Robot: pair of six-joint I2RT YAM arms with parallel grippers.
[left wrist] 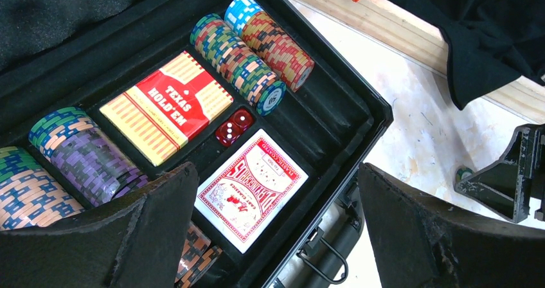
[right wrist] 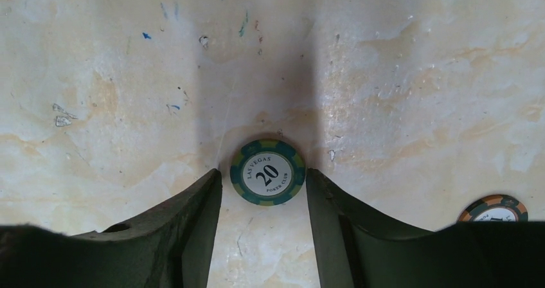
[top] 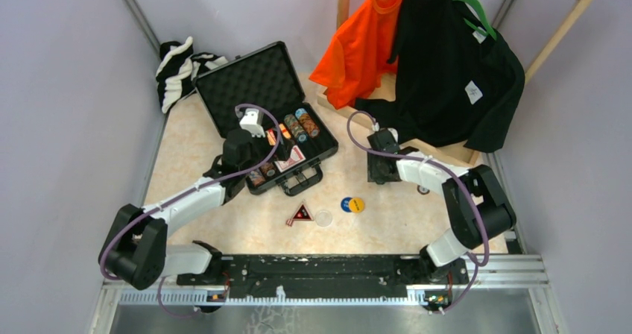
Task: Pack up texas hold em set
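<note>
As jaws flank it, chip [right wrist: 268,172] reading LAS VEGAS 20

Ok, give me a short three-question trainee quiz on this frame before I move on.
1. True or false: the green 20 chip lies flat on the table between the fingers of the right gripper.
2. The briefcase is: A shut, B open, C missing its lid.
3. Which gripper hangs over the briefcase, and how do its jaws stand?
Key: 1 true; 2 B; 3 the left gripper, jaws wide open.
</note>
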